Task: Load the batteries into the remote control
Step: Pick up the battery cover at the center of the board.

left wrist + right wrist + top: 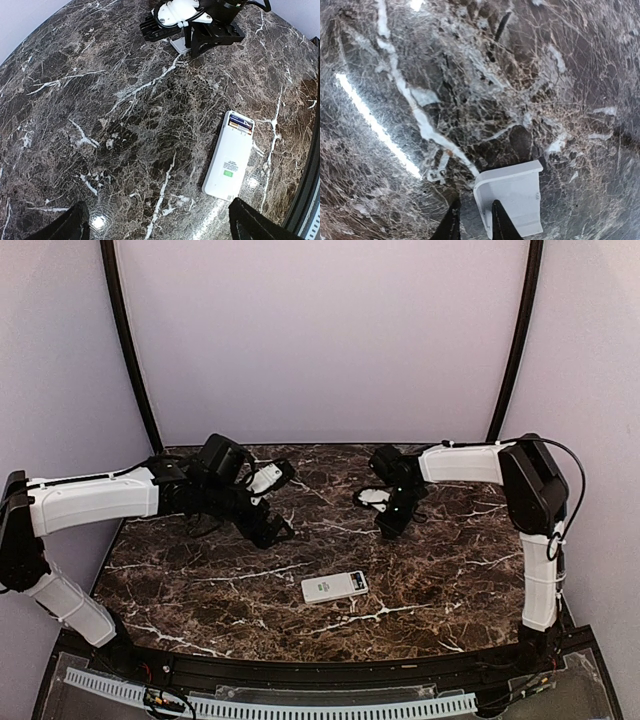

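The small slim white rectangular plastic remote control [230,157] lies on its face on the dark brown marble-patterned surface [200,580], near the front edge and between the two arms, so its back is turned up for the work. The battery bay [241,123] at its far end is uncovered, and the striped shapes inside look like batteries already seated, though that is a judgement. The left claw [288,502] hangs above the surface behind the remote with its fingers spread wide and nothing between them, probably keeping out of the way. Well apart from the remote, the right claw [475,202] is down low over a small flat white rectangular plastic piece [515,197], likely the bay's lid. Its fingers are drawn close together astride the piece's raised edge; whether they actually pinch it I cannot tell.
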Robot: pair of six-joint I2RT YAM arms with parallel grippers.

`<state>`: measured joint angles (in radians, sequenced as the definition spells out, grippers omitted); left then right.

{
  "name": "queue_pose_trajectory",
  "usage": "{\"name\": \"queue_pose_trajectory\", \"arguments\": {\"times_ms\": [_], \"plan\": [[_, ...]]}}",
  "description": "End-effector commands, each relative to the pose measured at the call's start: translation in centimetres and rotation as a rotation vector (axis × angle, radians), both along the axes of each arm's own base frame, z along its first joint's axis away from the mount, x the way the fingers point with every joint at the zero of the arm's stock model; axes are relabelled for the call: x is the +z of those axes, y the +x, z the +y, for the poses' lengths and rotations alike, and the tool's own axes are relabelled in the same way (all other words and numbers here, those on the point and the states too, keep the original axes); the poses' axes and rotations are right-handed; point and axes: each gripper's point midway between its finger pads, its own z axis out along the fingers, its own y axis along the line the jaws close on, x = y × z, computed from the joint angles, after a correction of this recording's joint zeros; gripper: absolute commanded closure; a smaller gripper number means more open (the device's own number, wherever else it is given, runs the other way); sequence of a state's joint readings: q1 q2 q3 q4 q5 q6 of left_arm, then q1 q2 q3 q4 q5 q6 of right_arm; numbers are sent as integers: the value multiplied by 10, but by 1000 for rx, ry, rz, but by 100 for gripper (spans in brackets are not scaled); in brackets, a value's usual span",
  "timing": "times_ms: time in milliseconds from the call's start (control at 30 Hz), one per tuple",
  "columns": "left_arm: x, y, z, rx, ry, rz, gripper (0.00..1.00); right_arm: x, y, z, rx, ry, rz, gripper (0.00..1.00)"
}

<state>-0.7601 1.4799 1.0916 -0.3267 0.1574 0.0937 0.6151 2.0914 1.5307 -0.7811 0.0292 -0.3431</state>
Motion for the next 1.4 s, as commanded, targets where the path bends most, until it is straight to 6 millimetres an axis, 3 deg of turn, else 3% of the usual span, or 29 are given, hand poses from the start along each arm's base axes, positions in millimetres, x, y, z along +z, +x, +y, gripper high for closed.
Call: {"name": "queue_pose_trajectory", "arguments": {"times_ms": [0,100,267,533,667,800,900,933,967,1000,1067,1133,1200,1367], "plan": [[4,-3,-1,-18,4,4,4,-16,-2,-8,9,-69,1,87],[5,-3,-1,-20,3,3,4,-19,-6,-9,19,-87,14,98],[8,-4,-1,-23,-3,-3,4,-12,-12,-3,36,-79,26,100],[20,-7,-3,-46,-49,-36,4,56,-38,39,92,203,62,100],[33,-14,-6,-82,-106,-73,7,77,-64,49,135,265,94,100],[57,-28,-9,-175,-201,-183,12,109,-107,75,229,386,164,100],[81,-52,-9,-311,-304,-338,19,142,-145,98,333,509,220,100],[93,-64,-5,-375,-328,-463,19,154,-159,105,370,559,242,100],[85,-80,-5,-442,-328,-501,20,164,-169,110,401,590,250,100],[105,-91,-3,-522,-323,-673,20,173,-179,114,431,617,261,100],[103,-119,-7,-686,-262,-829,20,191,-196,121,477,666,276,100],[93,-131,-11,-799,-175,-885,20,202,-213,130,520,697,295,100],[88,-134,-16,-860,-114,-880,21,209,-226,139,557,711,304,100],[101,-141,-34,-915,-131,-940,24,221,-249,154,618,724,330,100]]}}
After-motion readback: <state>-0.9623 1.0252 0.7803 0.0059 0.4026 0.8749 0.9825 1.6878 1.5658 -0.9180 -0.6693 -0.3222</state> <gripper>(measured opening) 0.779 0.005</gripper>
